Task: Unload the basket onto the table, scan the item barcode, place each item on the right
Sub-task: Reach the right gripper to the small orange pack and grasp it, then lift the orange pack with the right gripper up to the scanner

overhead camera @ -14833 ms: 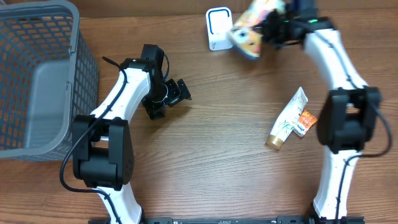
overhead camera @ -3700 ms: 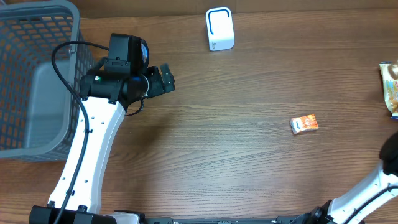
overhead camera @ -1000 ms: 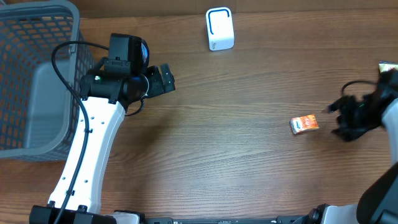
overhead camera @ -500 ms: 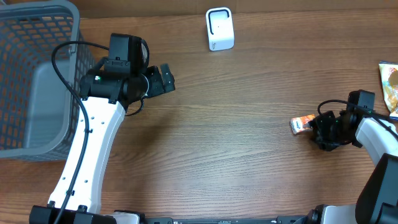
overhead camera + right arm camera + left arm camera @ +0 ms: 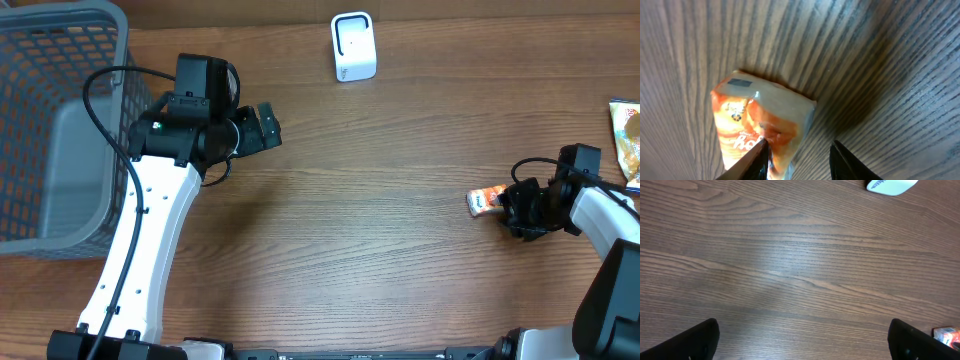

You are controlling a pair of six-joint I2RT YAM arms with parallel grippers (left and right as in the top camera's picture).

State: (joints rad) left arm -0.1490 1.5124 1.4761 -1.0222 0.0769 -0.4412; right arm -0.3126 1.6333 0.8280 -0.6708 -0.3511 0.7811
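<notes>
Orange and glossy, the small packet (image 5: 487, 200) lies flat on the wooden table (image 5: 380, 260) with its near end right at the tips of the right gripper (image 5: 512, 207). That arm reaches low along the tabletop, presumably because the thing is so thin that it has to be taken from above with the fingertips close to the wood. In the wrist view one finger (image 5: 752, 162) overlaps the packet's printed face, while the other stands on bare wood just beside its edge, with a sliver of table showing between them. So the jaws stand partly apart, straddling a corner of the packet without pinching it, as far as I can judge. I'd call this the pick-up step, grasp not yet made.

A white scanner (image 5: 353, 46) stands well away from that gripper, up by the table's far edge, so the packet would have to be lifted and carried some way, barcode side turned toward it. A grip on one corner alone might let a soft packet droop or twist.

Over on the other side, the left gripper (image 5: 265, 128) hangs spread wide with nothing in it. It hovers above bare wood, just to the right of the grey mesh basket (image 5: 100, 60). My guess is that it waits there to take scanned goods.
</notes>
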